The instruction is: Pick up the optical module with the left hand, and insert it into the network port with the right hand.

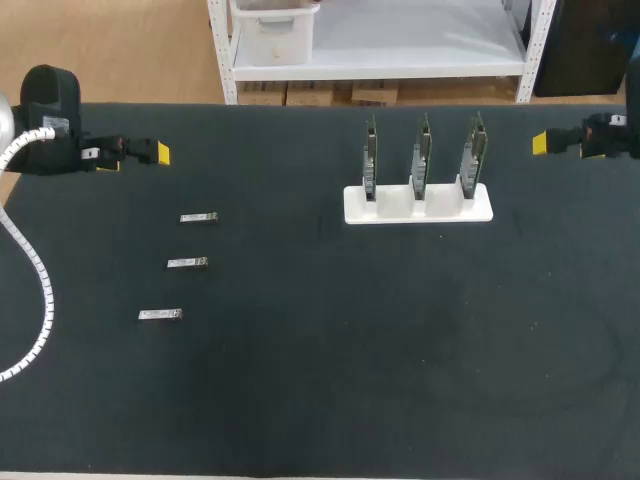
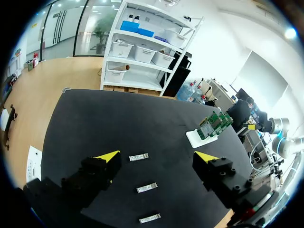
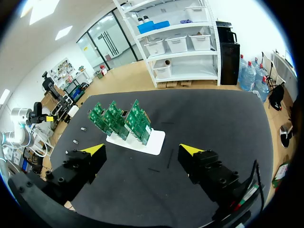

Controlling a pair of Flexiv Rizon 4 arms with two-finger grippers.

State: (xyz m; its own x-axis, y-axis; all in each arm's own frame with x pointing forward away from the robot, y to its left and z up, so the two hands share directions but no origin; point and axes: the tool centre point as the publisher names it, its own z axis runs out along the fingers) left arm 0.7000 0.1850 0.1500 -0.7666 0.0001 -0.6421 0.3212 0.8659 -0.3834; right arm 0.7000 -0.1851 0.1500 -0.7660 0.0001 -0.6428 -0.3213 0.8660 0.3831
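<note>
Three small silver optical modules lie in a slanted row on the black table's left part: a far one (image 1: 198, 217) (image 2: 139, 156), a middle one (image 1: 187, 263) (image 2: 147, 188) and a near one (image 1: 160, 315) (image 2: 150, 218). A white holder (image 1: 418, 207) (image 3: 153, 142) carries three upright green boards (image 1: 421, 155) (image 2: 214, 124) (image 3: 118, 116) with the network ports. My left gripper (image 1: 155, 153) (image 2: 157, 156) hovers open at the far left edge, above and behind the modules, holding nothing. At the far right edge my right gripper (image 1: 541, 143) (image 3: 142, 151) is open and empty, well clear of the holder.
The black mat (image 1: 330, 350) covers the whole table. A white corrugated cable (image 1: 40, 300) hangs along the left edge from my left arm. The holder stands right of centre near the back.
</note>
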